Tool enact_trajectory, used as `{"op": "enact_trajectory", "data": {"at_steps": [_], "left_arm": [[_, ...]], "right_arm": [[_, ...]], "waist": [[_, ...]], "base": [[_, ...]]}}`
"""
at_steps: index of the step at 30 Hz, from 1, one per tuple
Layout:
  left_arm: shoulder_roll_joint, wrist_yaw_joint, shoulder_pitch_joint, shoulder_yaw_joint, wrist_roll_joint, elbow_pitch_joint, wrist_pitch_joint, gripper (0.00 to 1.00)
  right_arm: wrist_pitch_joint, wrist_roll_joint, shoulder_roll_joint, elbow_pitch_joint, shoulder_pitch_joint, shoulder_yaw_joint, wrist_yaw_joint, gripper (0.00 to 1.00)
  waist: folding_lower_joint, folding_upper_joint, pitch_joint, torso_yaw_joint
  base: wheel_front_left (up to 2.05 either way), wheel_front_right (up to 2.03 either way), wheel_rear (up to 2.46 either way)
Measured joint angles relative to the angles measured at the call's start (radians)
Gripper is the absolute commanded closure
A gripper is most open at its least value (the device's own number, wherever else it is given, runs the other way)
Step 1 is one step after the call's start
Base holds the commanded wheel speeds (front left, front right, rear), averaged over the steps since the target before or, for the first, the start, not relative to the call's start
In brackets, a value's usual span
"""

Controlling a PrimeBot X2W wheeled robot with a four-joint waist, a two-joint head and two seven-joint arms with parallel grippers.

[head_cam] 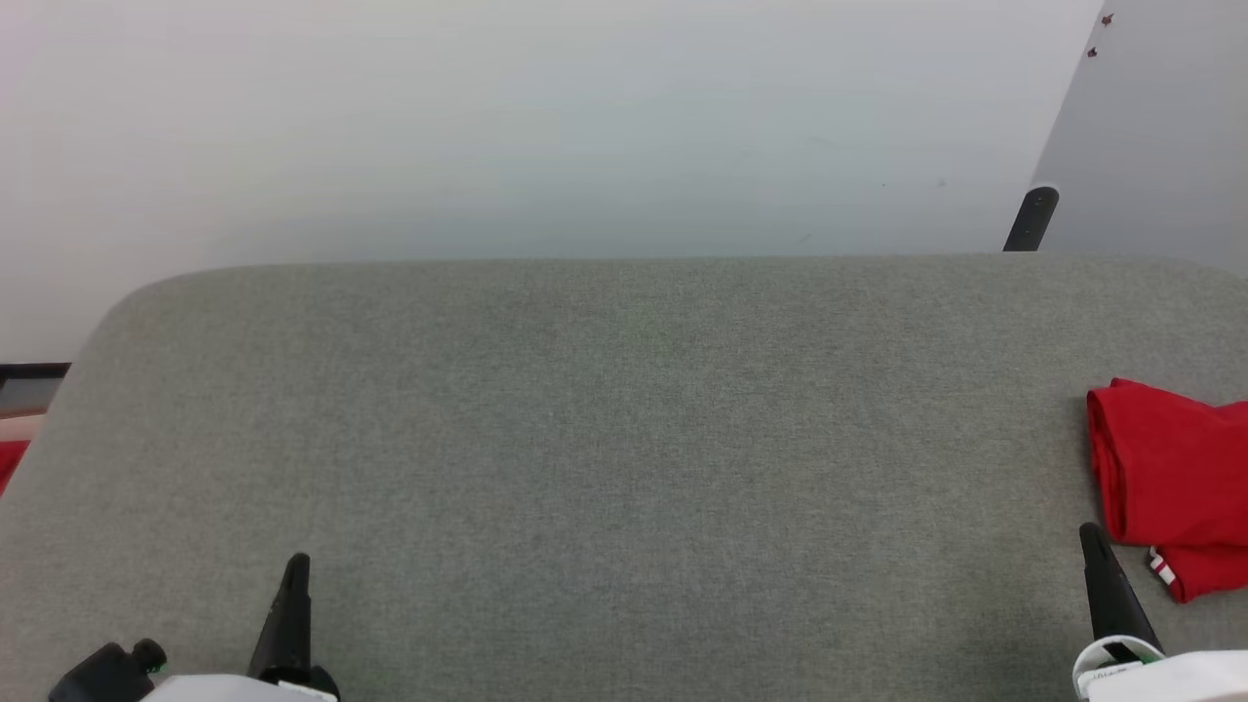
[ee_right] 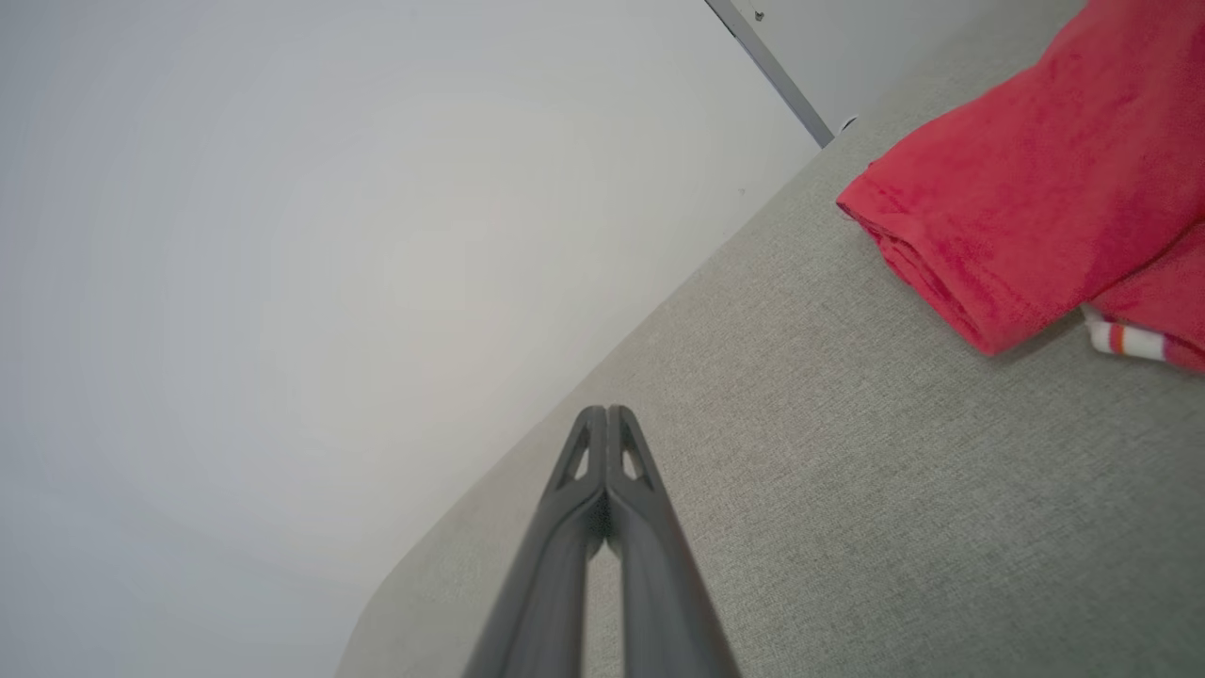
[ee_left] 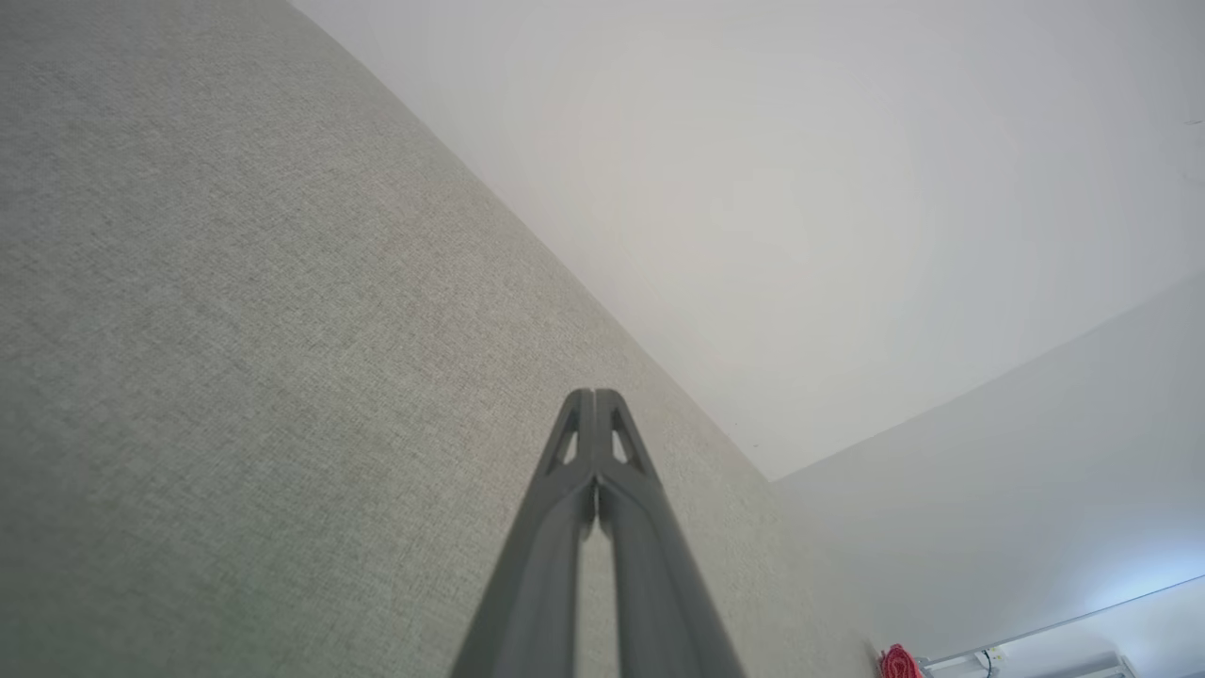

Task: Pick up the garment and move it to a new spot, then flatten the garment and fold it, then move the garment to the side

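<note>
The red garment point(head_cam: 1175, 478) lies folded at the right edge of the grey fabric surface point(head_cam: 624, 439), running out of the head view; a bit of red-and-white striped trim peeks from under it. In the right wrist view the garment point(ee_right: 1026, 198) sits at the upper right, layered edges facing me. My right gripper point(head_cam: 1090, 534) is shut and holds nothing, its tip just left of the garment's near corner, apart from it; its own camera shows it point(ee_right: 607, 411) above bare fabric. At the lower left my left gripper point(head_cam: 297, 561) is shut and holds nothing, also in its own view point(ee_left: 593, 394).
The grey surface ends in a rounded back edge with a pale wall behind. A dark post point(head_cam: 1032, 219) rises behind the back right corner. Something red point(head_cam: 10, 458) lies off the left edge. The garment shows tiny in the left wrist view point(ee_left: 899, 662).
</note>
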Motion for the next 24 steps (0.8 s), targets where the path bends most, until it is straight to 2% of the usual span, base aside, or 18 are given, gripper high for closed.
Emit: {"op": "enact_trajectory", "data": {"at_steps": [24], "left_arm": [[-0.042,-0.009,-0.059,0.016,-0.234,0.035,0.071,1.0]], "right_arm": [[0.048,0.268,0.002,0.058,-0.058,-0.001,0.0,1.0]], "waist": [[-0.0001,0.0,0.01,-0.005]], "base": [[0.0,0.0,0.0]]}}
